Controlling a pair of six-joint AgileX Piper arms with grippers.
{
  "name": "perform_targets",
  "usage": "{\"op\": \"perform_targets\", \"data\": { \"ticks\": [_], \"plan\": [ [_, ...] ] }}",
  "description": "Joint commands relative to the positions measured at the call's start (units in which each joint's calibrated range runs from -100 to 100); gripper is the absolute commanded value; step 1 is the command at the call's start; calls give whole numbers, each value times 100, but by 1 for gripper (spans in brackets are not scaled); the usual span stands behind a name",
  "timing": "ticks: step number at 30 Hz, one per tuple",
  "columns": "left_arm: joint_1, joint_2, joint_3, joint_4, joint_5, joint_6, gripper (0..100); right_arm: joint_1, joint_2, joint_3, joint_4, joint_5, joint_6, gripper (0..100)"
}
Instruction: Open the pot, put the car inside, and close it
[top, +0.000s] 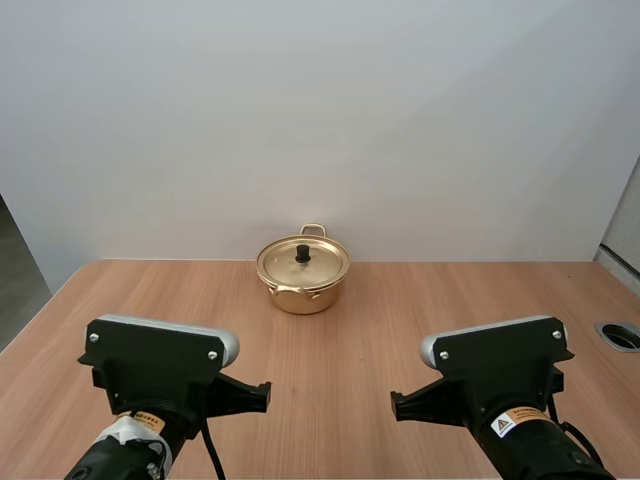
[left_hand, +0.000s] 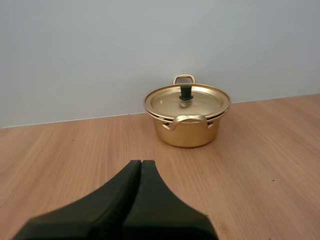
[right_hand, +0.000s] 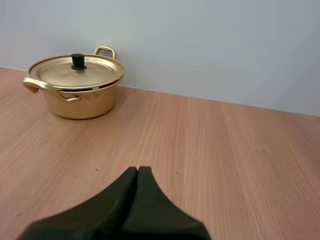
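Mia: Where are the two arms?

Tom: Right at the near edge. The left arm (top: 160, 365) and the right arm (top: 500, 365) sit side by side, well apart, low over the surface (top: 330, 400). Both point forward. Each one has a black boxy part with a rounded grey top.

Mia: What are the left jaws doing?

Tom: They are closed tight. The two black fingers (left_hand: 122, 205) press together like one dark wedge. Nothing is between them.

Mia: And the right jaws?

Tom: Just the same. Their fingers (right_hand: 120, 210) lie together and hold nothing. They look smooth and dull, with a blunt tip.

Mia: What is the surface like?

Tom: It is flat, light brown wood with thin lines in it.

Mia: Where is the pot?

Tom: The pot (top: 302, 288) stands far from both arms, in the middle at the back, near the wall (top: 320, 120). It is round, shiny and gold, like metal.

Mia: Is it open?

Tom: No. The lid (top: 303, 264) sits on top. It is a gold disc with a small black knob (top: 302, 252) in the middle. There is a curved near handle (top: 288, 292) and a far handle (top: 314, 229).

Mia: And behind it?

Tom: The wall is plain and white.
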Motion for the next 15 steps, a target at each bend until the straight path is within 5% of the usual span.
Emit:
{"op": "perform_targets", "data": {
  "ticks": [1, 15],
  "plan": [
    [1, 0, 0, 298, -22, -214, 0, 5, 0, 0, 5, -8, -4, 0],
    [1, 0, 0, 307, -398, -214, 0, 5, 0, 0, 5, -8, -4, 0]
  ]
}}
